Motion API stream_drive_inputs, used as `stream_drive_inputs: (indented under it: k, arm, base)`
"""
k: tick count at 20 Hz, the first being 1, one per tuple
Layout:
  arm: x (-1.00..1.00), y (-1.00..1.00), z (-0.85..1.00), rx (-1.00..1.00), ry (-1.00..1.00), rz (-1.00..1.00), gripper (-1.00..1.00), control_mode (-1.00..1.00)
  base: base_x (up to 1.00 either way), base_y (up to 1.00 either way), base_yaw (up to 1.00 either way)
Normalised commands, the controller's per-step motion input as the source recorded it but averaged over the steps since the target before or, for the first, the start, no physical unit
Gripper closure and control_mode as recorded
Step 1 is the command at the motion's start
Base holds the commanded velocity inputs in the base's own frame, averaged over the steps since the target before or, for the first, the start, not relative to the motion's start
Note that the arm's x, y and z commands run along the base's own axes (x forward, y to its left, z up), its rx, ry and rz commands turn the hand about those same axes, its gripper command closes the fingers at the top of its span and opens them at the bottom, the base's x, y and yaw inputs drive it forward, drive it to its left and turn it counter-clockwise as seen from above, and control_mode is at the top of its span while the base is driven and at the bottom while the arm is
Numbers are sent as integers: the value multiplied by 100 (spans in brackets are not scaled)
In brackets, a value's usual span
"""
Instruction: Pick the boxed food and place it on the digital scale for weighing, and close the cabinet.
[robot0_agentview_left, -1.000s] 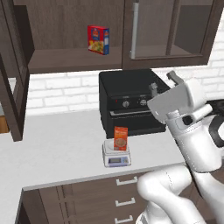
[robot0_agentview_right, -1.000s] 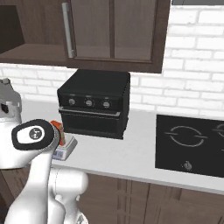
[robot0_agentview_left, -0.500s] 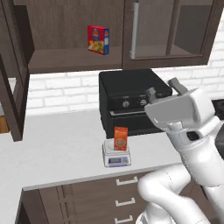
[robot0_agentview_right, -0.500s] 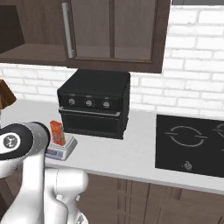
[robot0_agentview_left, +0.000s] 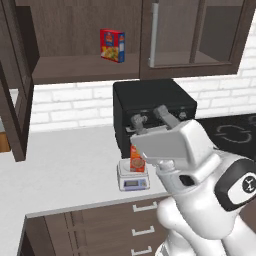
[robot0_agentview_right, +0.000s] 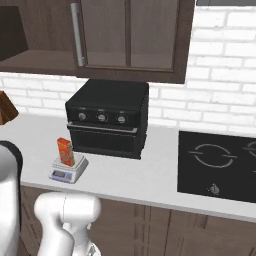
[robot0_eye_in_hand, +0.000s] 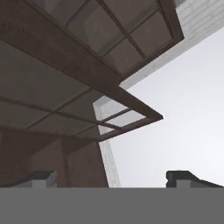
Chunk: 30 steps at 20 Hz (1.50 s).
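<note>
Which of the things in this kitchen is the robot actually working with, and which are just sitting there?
Part of the job:
boxed food, already standing on the digital scale
cabinet, its left door open
gripper, open and empty

Just there:
red-and-blue box on the cabinet shelf
black oven
cooktop
drawers under the counter

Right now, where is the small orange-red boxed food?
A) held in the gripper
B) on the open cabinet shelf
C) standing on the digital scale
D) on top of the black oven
C: the boxed food stands upright on the digital scale, in front of the oven.
</note>
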Motion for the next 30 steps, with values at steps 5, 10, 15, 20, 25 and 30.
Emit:
stream_drive_inputs:
  k: [5, 10, 15, 20, 25, 30]
  arm:
    - [-95, 93, -1, -13, 27, 11, -100, -100]
    - [-75, 58, 16, -5, 38, 7, -100, -100]
    - [-81, 55, 2, 7, 13, 1, -100, -100]
    - [-97, 39, 6, 8, 13, 0, -100, -100]
    - [-78, 52, 5, 0, 10, 0, -100, -100]
    - [0, 81, 7, -7, 11, -6, -100, -100]
  base:
    - [0, 0, 0]
    - [0, 0, 0]
    - [0, 0, 0]
    - [0, 0, 0]
    - [0, 0, 0]
    - [0, 0, 0]
